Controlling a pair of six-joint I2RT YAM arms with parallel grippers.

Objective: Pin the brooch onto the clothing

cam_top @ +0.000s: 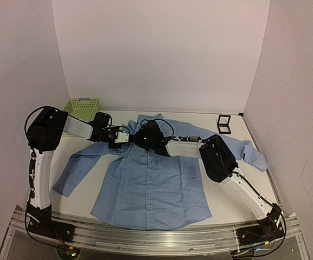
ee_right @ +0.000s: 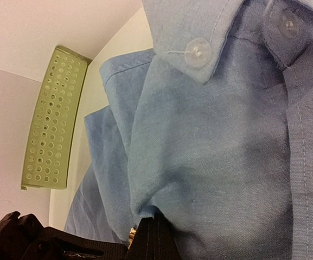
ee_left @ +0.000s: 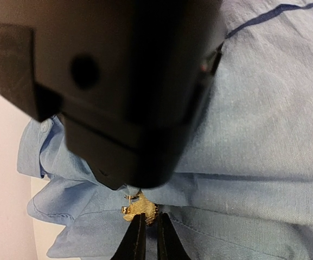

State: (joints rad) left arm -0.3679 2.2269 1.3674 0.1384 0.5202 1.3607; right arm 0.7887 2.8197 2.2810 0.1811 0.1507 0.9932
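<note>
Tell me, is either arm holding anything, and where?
Right fingers pinch a fold of the shirt below the collar; left fingers seem to nip the brooch by its lower edge.

Both arms reach forward and bend inward until the wrists nearly meet. The left gripper (ee_left: 149, 238) has its fingers almost together, a thin gap between them. The right gripper (ee_right: 153, 238), just beside it, is pressed fully closed.

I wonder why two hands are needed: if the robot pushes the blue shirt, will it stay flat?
Probably not. The shirt looks thin and floppy; it is puckered where the right gripper pinches it, so a push would likely bunch it. Lifted at one spot, the rest would probably droop.
</note>
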